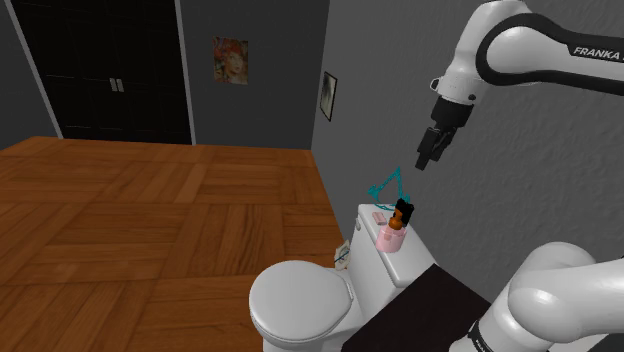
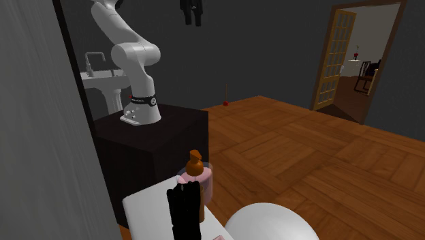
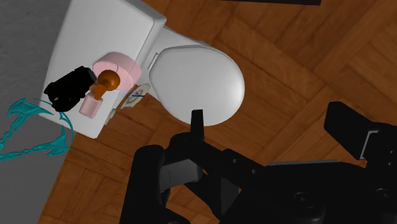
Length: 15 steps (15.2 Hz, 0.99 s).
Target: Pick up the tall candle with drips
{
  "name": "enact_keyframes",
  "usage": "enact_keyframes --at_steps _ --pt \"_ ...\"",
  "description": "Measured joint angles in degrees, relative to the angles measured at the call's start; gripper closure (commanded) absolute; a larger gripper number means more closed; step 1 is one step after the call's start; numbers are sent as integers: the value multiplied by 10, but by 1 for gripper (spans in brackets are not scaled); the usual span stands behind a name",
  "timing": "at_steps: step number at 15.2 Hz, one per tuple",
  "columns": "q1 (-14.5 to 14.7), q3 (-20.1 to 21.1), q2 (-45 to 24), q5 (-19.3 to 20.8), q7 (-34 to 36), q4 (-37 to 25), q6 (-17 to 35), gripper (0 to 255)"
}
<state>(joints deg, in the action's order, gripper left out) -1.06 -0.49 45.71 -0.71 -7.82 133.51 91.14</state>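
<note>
The work surface is the white tank lid [image 1: 369, 213] of a toilet whose seat cover [image 1: 300, 298] is down. It stands against a grey wall on a wood parquet floor [image 1: 150, 220], with the black stand [image 2: 174, 129] close beside it. The tall black candle with drips [image 2: 185, 213] stands upright on the tank lid, just beside a pink pot [image 2: 207, 181] and an orange-brown pump bottle. You cannot tell from these views whether it touches them. A teal wire figure [image 1: 388, 183] sits at the wall-side end of the lid. The gripper [image 1: 430, 160] hangs in the air above the tank, well apart from the candle, its fingers spread and holding nothing. The shoulder view gives you a black double door [image 1: 110, 70] and two framed pictures [image 1: 230, 60] on the walls. The second exterior view gives you a pedestal sink [image 2: 102, 78] behind the stand and a glazed door [image 2: 337, 54] standing open onto a lit room. The wrist view looks down on the candle from above.
</note>
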Motion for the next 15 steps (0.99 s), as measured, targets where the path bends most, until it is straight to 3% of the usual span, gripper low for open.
enact_keyframes --at_steps 5,15 --pt "-9 -33 -5 19 -38 31 39 0" --pt "-35 -146 -74 69 -161 107 197 0"
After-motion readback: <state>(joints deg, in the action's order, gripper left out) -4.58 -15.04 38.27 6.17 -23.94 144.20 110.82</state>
